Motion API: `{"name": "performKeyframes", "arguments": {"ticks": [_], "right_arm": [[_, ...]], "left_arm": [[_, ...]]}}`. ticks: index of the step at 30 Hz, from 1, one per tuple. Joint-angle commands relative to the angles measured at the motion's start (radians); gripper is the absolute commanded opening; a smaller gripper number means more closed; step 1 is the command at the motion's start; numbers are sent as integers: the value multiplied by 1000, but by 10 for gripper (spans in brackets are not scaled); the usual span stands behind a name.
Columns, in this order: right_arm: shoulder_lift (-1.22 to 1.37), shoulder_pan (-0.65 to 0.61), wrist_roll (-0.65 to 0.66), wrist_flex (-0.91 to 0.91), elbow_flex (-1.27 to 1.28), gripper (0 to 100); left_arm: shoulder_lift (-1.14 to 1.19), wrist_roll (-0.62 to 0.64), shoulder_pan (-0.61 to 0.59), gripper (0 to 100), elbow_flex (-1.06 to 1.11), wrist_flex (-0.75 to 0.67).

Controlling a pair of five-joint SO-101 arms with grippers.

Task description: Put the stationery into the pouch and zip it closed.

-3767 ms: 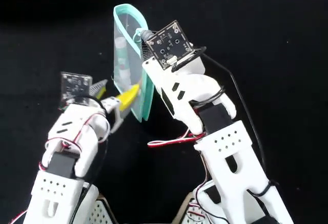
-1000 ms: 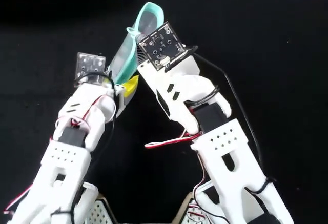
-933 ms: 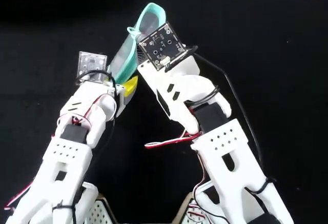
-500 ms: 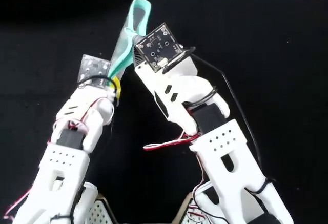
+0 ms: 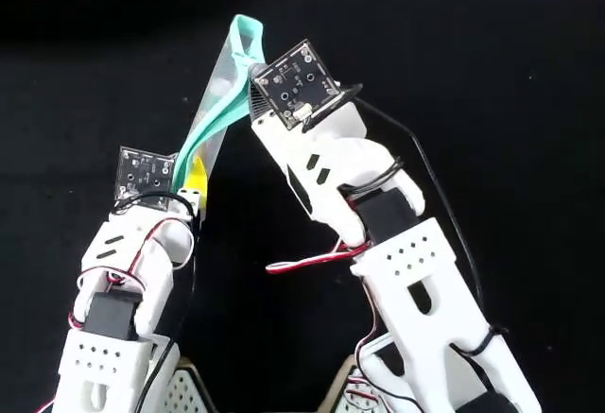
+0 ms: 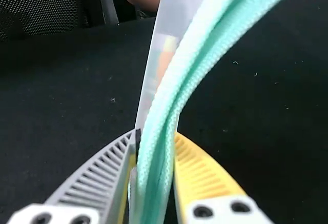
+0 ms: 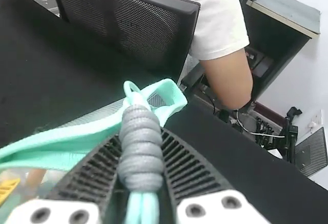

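The pouch (image 5: 219,92) is hanging off the table (image 5: 492,101), pulled taut in a line between my two grippers. Through its clear wall I can make out stationery: something orange (image 6: 165,60) just past the left gripper (image 6: 154,152). So I'd call the loading part done, though I can't count the items or say whether any are left outside.

The left gripper is clamped on the near end of the teal zipper band (image 6: 169,106), with the grey jaw on one side and the yellow one on the other. The right gripper is pinched on the grey knotted pull cord (image 7: 139,157) at the far end, and the teal loop of the band pokes out just beyond its tips.

Ahead of the left gripper the two teal tapes lie pressed together, which reads to me as closed there. I can't see the teeth along the whole run up to the right gripper, but the band still loops open beyond the pull, so I judge the zip to be only part way closed. What's left, as I see it, is zipping the rest of the pouch closed, checking the closure, setting the pouch down and letting go with both grippers.
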Motion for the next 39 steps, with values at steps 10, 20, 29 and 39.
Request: {"name": "performKeyframes", "arguments": {"ticks": [10,20,29,39], "right_arm": [[19,-12,6,15,-4,12],[-16,-146,81,114,-15,12],[-107,-193,118,172,-16,12],[-114,-255,120,235,-42,12]], "left_arm": [[-9,21,-7,162,-90,66],[-35,21,-8,177,-251,238],[-35,23,-2,177,-259,238],[-37,23,91,177,-312,232]]}}
